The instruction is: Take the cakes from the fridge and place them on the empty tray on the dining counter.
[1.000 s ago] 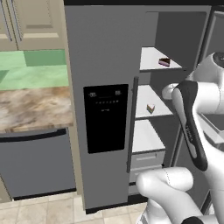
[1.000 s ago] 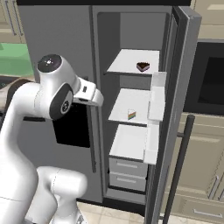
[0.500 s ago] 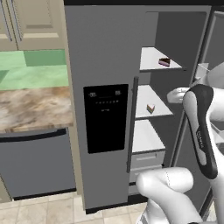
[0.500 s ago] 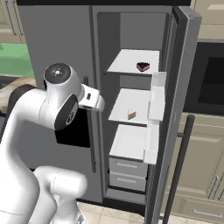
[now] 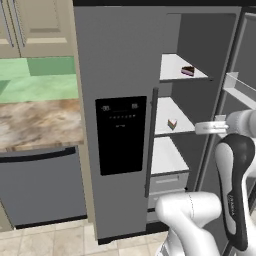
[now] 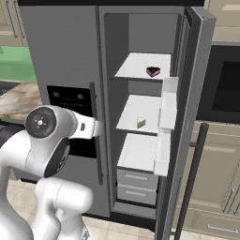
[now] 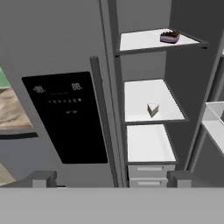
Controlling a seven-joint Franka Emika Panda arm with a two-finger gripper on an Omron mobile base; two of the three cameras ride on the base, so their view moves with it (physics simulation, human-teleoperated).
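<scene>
The tool (image 7: 112, 179) stands apart, empty, outside the fridge (image 5: 125, 75) — reaching in, it may hit a shelf edge (image 7: 155, 121) or topple the small cake (image 7: 152, 109).

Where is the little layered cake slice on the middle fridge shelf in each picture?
Left base view: layered cake slice sits right of centre, near the middle shelf's front edge.
Right base view: it sits just right of centre, on the middle shelf.
Hand view: it sits right of centre, on the middle shelf.
Shared landmark: the black dispenser panel lies to its left in every view.
</scene>
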